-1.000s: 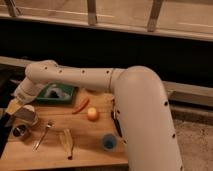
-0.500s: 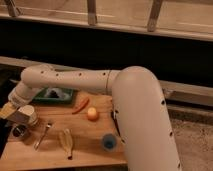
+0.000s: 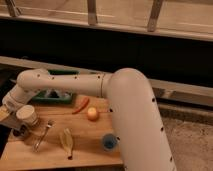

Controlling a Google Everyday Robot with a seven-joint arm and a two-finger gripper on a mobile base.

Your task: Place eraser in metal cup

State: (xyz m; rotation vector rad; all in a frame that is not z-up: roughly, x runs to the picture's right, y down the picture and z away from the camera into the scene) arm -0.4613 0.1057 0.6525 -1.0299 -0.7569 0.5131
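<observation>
Reaches left across the wooden table (image 3: 90, 142), elbow bent downward, gripper (image 3: 7, 116) raised above that table's far left edge.

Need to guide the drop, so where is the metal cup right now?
In the camera view the metal cup sits at the table's far left, just below the white cup, left of the fork, with the gripper beside it.

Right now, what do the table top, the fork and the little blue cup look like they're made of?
Table top: wood, matte tan, plank-like look. Fork: probably metal, pale grey sheen. Blue cup: likely plastic, uniform matte blue. The gripper sits at the table's left edge beside the white cup.
</observation>
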